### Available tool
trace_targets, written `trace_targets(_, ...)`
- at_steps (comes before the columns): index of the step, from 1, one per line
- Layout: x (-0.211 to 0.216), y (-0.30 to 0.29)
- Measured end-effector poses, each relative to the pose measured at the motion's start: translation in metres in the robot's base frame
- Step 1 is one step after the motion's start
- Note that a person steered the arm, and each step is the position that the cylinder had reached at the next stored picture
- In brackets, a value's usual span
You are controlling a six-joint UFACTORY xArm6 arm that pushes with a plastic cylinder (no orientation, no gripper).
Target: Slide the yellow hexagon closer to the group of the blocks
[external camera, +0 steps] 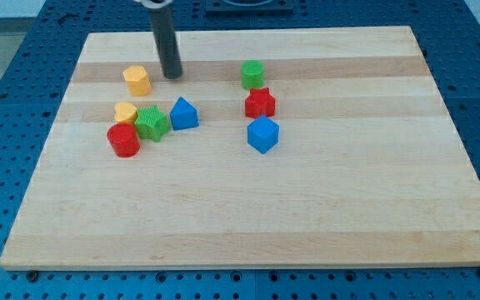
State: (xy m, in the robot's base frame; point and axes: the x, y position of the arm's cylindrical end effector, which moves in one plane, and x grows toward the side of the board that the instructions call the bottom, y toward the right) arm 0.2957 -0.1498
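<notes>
The yellow hexagon [137, 80] sits near the view's upper left of the wooden board [307, 217]. My tip [172, 76] stands just to its right, a small gap apart. Below the hexagon is a tight group: a yellow heart-shaped block [125, 112], a green star-shaped block [152, 123], a red cylinder [124, 140] and a blue triangular block [183, 113]. The hexagon lies a short way above this group, apart from it.
To the view's right of centre stand a green cylinder-like block [252, 74], a red star-shaped block [259, 103] and a blue cube-like block [262, 134] in a loose column. A blue perforated table surrounds the board.
</notes>
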Motion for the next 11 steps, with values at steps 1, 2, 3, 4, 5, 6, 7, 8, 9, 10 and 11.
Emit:
trace_targets(1, -0.017, -0.020)
trace_targets(2, -0.016, -0.037)
trace_targets(3, -0.001, -0.047)
trace_targets(4, 0.008, -0.048)
trace_targets(5, 0.016, -0.048)
trace_targets(6, 0.028, -0.048)
trace_targets(7, 0.031, -0.048)
trace_targets(8, 0.030, -0.051)
trace_targets(9, 0.014, -0.051)
trace_targets(10, 0.009, -0.040)
trace_targets(11, 0.017, -0.036)
